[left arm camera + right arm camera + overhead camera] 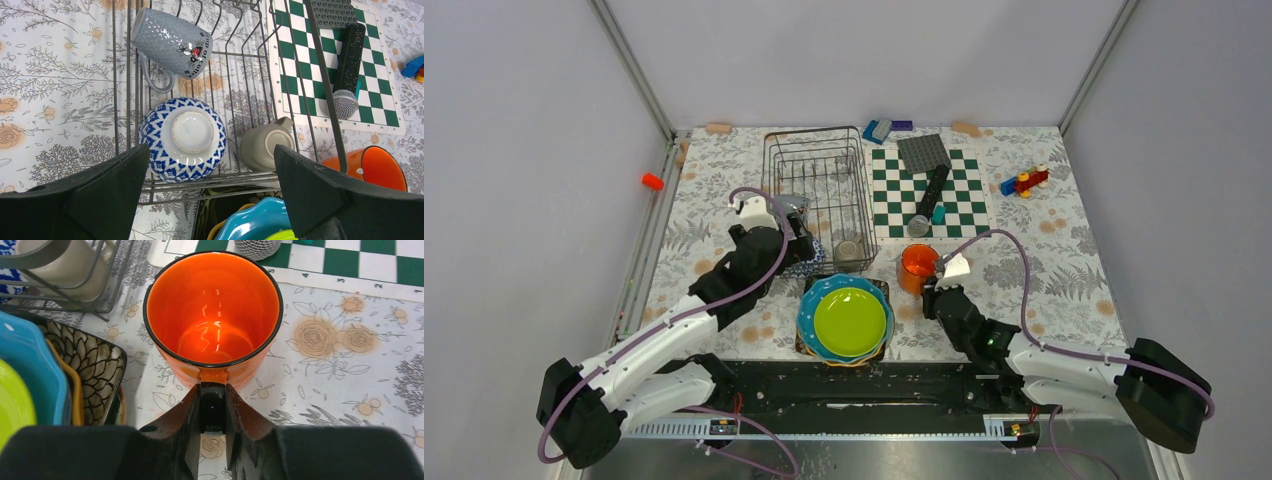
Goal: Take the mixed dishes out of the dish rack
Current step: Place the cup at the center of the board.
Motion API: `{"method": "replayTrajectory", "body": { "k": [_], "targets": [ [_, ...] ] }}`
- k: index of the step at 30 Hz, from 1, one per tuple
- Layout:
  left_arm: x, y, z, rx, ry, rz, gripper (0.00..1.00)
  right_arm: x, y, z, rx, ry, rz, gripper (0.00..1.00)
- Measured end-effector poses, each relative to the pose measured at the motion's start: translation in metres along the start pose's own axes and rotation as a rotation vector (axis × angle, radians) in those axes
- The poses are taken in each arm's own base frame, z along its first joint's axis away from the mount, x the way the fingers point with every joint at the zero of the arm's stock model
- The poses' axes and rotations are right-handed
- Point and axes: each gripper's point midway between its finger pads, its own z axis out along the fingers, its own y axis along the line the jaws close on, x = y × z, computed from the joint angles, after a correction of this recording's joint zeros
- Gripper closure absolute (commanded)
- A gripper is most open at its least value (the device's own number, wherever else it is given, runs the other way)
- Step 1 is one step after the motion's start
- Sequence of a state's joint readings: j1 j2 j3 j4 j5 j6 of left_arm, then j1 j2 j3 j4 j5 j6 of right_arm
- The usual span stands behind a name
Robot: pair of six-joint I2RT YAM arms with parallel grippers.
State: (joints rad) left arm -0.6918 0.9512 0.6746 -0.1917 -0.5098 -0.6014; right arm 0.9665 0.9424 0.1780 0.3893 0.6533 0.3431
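Upper centre, a checkerboard mat (pixel 964 200) carries a black microphone (pixel 932 190) and a grey studded plate (pixel 923 152); coloured toy bricks (pixel 1025 182) sit to its right.

- The mug (pixel 212 315) is bright orange, with a black rim and a black handle.
- The bowl (pixel 182 137) has a blue-and-white triangle pattern and a plain white base.
- The cup (pixel 170 42) is grey with raised dots, a red heart and black lettering.
- The top plate (pixel 849 320) is lime green.
- The second plate (pixel 30 370) is blue.
- The bottom plate (pixel 95 365) is pale with black leaf outlines.
- The rack (pixel 325 86) is dark grey wire.
- The mat (pixel 969 200) is checked green and white.
- The tablecloth (pixel 1064 250) is white with grey foliage and tan roses.
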Motion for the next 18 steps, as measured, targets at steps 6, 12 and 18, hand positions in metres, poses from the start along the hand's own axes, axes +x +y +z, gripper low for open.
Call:
{"method": "replayTrajectory", "body": {
  "k": [6,12,18],
  "targets": [
    [-0.001,0.002,0.001,-0.005,-0.002,-0.004,0.01,0.003,0.011,0.003,-0.042,0.017,0.006,0.72],
    [0.000,0.003,0.002,-0.013,0.002,-0.011,0.01,0.005,0.019,0.001,-0.079,0.029,0.047,0.49],
    [0.004,0.007,0.015,-0.061,0.035,-0.020,0.01,-0.004,0.022,-0.006,-0.102,0.015,0.127,0.07]
  ]
}}
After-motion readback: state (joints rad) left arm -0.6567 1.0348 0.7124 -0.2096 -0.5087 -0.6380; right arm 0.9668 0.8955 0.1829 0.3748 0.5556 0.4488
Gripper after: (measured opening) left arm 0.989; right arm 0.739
